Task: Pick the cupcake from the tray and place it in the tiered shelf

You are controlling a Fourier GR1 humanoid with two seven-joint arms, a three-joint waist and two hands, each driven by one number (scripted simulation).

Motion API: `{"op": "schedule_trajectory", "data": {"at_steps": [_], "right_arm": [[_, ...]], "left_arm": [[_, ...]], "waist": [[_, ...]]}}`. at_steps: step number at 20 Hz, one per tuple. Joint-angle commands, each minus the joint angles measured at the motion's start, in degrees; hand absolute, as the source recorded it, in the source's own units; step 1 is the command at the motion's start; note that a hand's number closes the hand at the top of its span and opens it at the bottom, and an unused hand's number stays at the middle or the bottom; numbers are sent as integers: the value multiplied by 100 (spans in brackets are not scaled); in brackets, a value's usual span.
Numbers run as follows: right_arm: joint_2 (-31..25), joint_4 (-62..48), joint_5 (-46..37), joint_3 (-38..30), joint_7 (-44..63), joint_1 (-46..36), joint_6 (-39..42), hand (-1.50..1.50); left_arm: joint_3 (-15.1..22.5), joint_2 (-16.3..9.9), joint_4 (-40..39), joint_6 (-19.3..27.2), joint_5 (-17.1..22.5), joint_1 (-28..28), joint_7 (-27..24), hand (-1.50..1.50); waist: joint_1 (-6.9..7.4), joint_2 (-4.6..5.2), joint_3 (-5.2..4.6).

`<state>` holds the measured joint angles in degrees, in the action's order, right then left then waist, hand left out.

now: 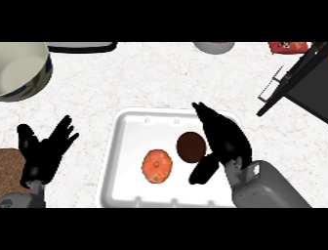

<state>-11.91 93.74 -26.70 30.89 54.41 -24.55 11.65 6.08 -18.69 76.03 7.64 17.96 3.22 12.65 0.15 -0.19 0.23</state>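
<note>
The speckled tabletop (159, 78) carries the white tray (124, 146), and the dark tiered shelf (318, 83) stands well apart at upper right, the path to it bare. On the tray the brown cupcake (189, 146) sits beside an orange pumpkin (158, 166) — probably light, soft, easily crushed, best held low at its sides. The right hand (221, 139) lies beside it, fingers straight, thumb low, holding nothing. The left hand (44, 149) rests open beside the tray. A big bowl (8, 68) stands at upper left.

A: Tray (127, 161) white, worktop (159, 78) white speckled. Cupcake (190, 146)?
B: Dark brown. Orange pumpkin (157, 166) beside it. Shelf (304, 83) black, both robot hands black, forearms grey.
</note>
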Motion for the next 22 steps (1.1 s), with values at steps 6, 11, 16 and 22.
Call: {"op": "schedule_trajectory", "data": {"at_steps": [6,11,16,22], "right_arm": [[812,-630,-1070,261,-109,291,-201,-150],[676,-1385,-1359,-211,-765,211,-296,-150],[1095,-2256,-1854,-323,-1213,0,-826,-150],[1107,-1475,-2029,-696,-1187,267,-299,-150]], "left_arm": [[-26,311,538,188,-310,-58,574,0],[-294,324,-320,-371,-354,-207,-236,0],[-198,601,-98,-28,-585,225,306,0],[-640,341,349,-558,-506,-313,307,0]], "waist": [[18,15,-22],[8,27,-24],[16,33,-22],[1,14,-23]]}}
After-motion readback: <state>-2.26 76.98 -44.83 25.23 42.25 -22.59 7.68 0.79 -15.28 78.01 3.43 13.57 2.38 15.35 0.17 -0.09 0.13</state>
